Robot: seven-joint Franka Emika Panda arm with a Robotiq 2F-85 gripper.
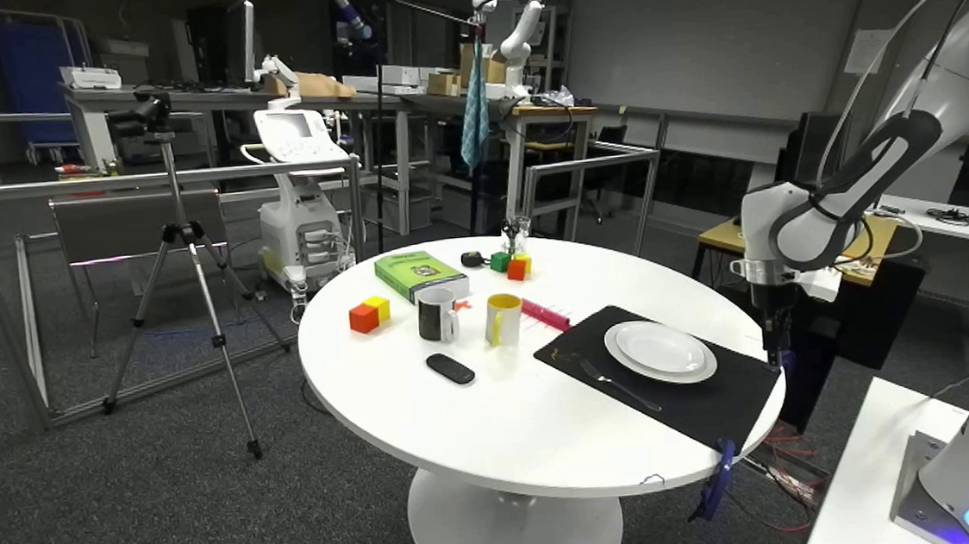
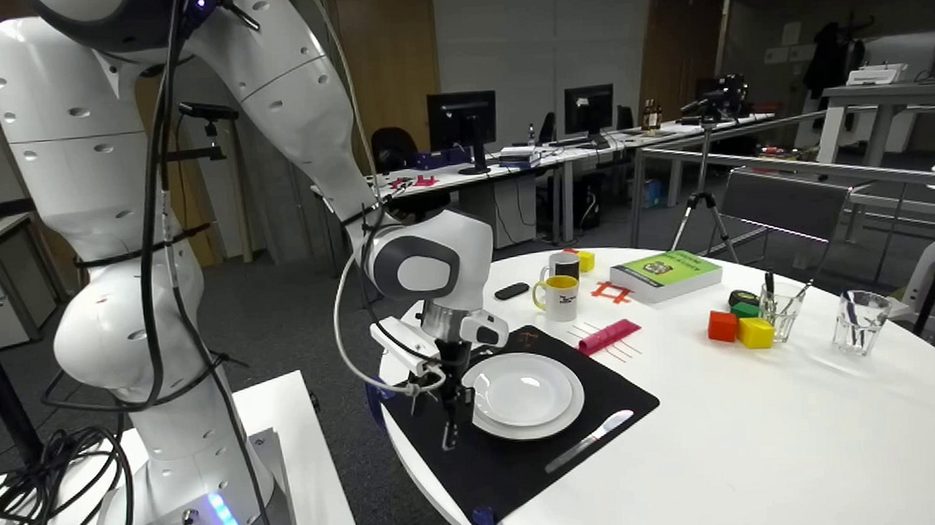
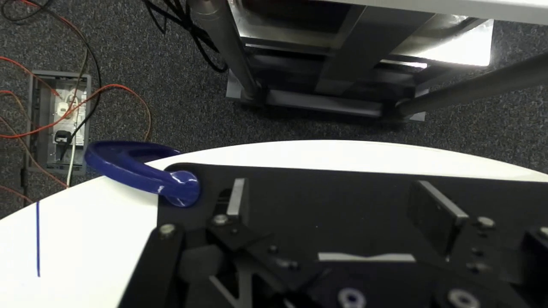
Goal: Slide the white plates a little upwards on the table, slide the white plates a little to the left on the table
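While the gripper [image 3: 340,199] gapes, the white plates [image 1: 662,349] rest on a black mat [image 1: 725,413]

As both exterior views show, the plates are stacked, a smaller one lying within the rim of a wider one, flat on the mat, which covers part of the round white table [image 1: 496,418] by its edge. The gripper points downward over the end of the mat nearest that edge — in an exterior view, a strip of mat shows between it and the plates. Its jaws are spread wide in the wrist view and have hold of nothing; their tips do not touch the mat.

Beside the plates, a fork [image 1: 619,385] and a knife [image 2: 589,440] lie on the mat, and a blue clamp [image 3: 137,173] reaches over the table's edge onto a corner of it. Well apart from the plates stand a yellow-lined mug [image 1: 497,316] and a black-and-white mug [image 1: 433,315] — with a green book [image 1: 419,270] near them.
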